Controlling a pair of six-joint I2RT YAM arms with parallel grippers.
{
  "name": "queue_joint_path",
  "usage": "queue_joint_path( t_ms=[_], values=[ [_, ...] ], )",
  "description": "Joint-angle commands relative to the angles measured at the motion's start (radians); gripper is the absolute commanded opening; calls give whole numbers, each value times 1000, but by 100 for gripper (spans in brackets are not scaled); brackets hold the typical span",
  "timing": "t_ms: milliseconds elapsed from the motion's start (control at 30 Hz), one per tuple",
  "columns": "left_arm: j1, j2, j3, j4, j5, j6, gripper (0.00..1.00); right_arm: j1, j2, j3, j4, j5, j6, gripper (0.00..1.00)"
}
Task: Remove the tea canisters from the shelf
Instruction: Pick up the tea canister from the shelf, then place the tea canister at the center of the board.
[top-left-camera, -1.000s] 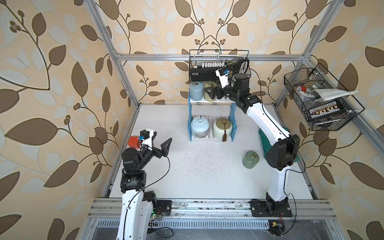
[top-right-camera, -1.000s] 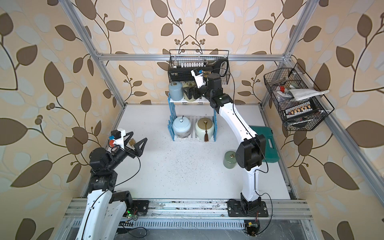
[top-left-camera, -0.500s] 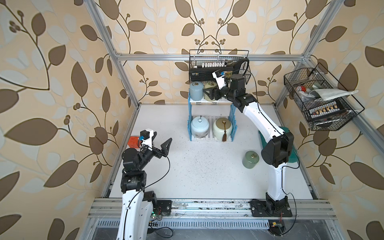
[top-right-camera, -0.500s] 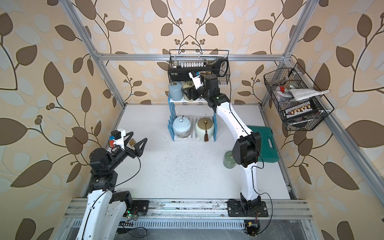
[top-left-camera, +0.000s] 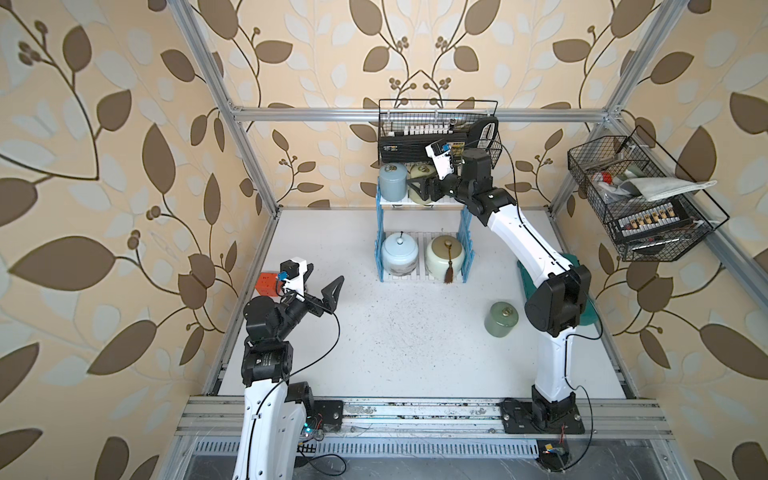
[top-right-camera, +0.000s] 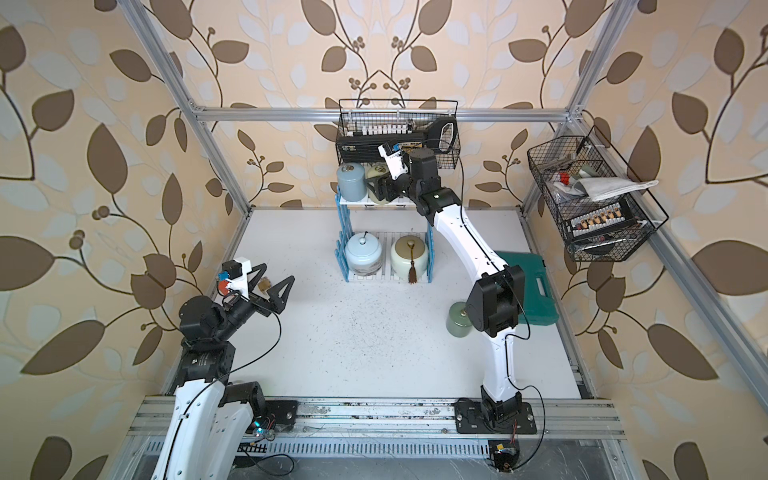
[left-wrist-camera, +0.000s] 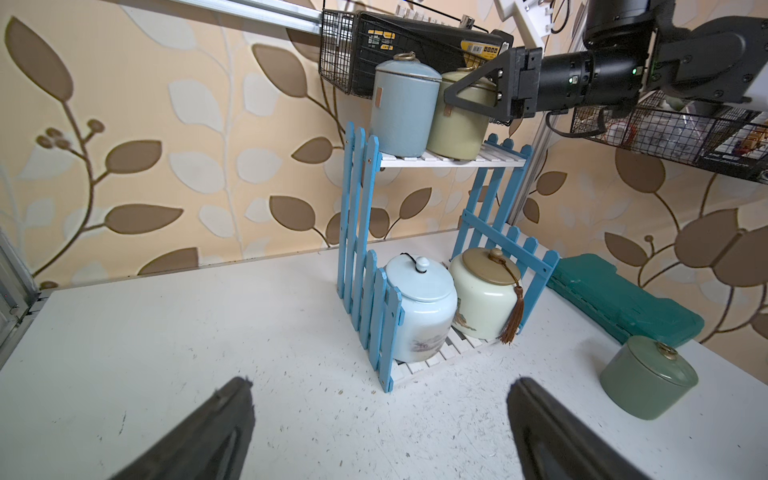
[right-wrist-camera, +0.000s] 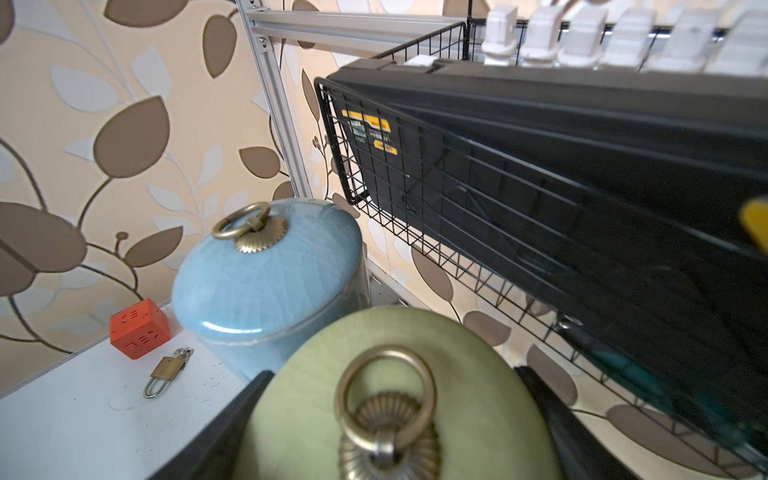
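**Q:** What carries the scene, and where do the canisters stand?

**A:** A white speckled worktop (top-left-camera: 374, 353) bears the two-tier shelf of white slats and blue picket sides (top-left-camera: 379, 253). The shelf is set against the back wall beneath a black wire basket (top-left-camera: 436, 124). On the upper board a blue-grey cylindrical canister (top-left-camera: 392, 187) stands close beside a yellow-green cylindrical canister (left-wrist-camera: 455, 129). On the lower board sit a squat pale blue jar (top-left-camera: 400, 252) and a squat cream jar with a brown tasselled lid (top-left-camera: 445, 255). A sage green canister (top-left-camera: 501, 319) is already off the shelf, on the worktop near the right arm's elbow.

**Q:** How should the yellow-green one handle?

**A:** It is probably glazed ceramic, so rigid, smooth, fairly heavy and breakable, with a lid that may lift free. The body just under the lid is the safer hold, not the brass ring knob (right-wrist-camera: 343, 395). With the basket so close overhead, drawing it outward looks wiser than lifting it high.

**Q:** And the arms?

**A:** The right arm is stretched to the upper tier with its wrist level. The right tool (right-wrist-camera: 390, 376) has one jaw on each side of that canister, and both appear pressed against it in a grip. The left arm is folded at the worktop's left edge. The left tool (top-right-camera: 276, 274) is empty, jaws wide apart, and faces the shelf.
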Motion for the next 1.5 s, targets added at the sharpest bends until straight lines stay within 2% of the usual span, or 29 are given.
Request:
queue_joint_path(
  t_ms=[0,300,567,933,1100,1367,1467],
  values=[
    [-10,2,61,-30,-21,11,99,-1,-119,-29,37,14,20,28],
    [-57,63,192,-185,-56,69,99,19,-332,-209,47,40,21,27],
    [-59,162,340,-290,-61,52,99,73,-598,-514,129,73,15,28],
    [-60,245,444,-319,-47,76,99,136,-828,-847,186,138,22,30],
    [-59,253,455,-294,-59,97,99,165,-891,-988,216,157,26,32],
    [-57,223,441,-294,-55,92,99,183,-980,-1239,397,167,70,32],
    [-46,217,422,-271,-56,62,99,199,-1006,-1322,449,241,102,32]
  ],
)
